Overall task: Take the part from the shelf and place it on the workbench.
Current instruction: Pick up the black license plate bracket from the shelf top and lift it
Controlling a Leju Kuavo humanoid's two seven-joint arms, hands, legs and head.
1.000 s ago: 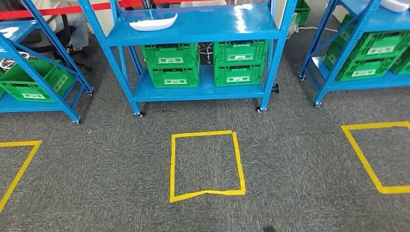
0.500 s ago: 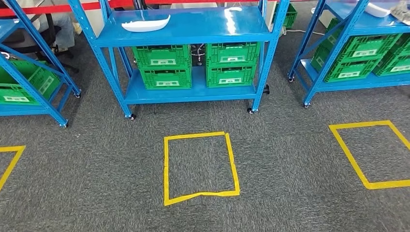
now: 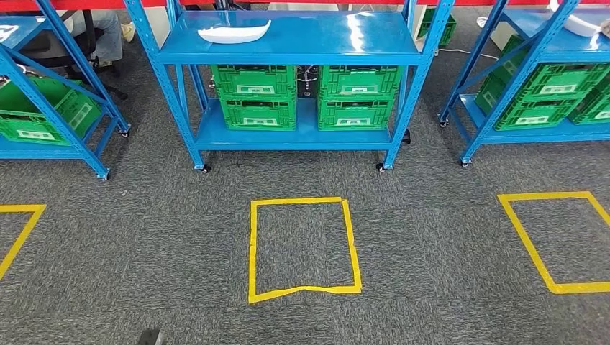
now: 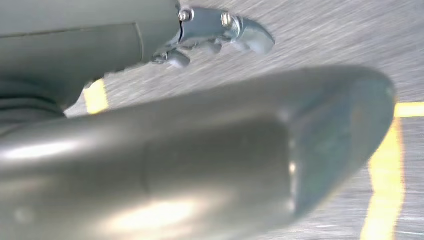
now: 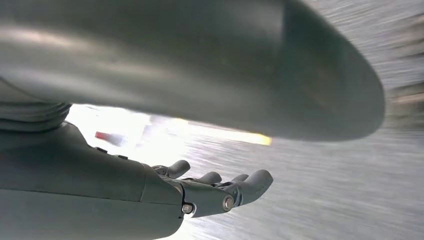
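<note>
The white part (image 3: 234,31) lies on your blue shelf (image 3: 288,39), well apart from both hands: left hand (image 4: 220,35) and right hand (image 5: 220,192) spread, holding nothing.

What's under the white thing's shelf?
Below the top shelf with the white part sit four green crates, stacked in twos. Something dark sits behind them; the crates mostly hide it.

The middle shelf (image 3: 288,39) stands beyond the taped square (image 3: 303,246) on the floor. The part (image 3: 234,31) lies on its top board, toward the left end. Four crates (image 3: 306,97) sit stacked in pairs on its lower board. Further shelves stand to its left (image 3: 43,79) and right (image 3: 532,72).
</note>
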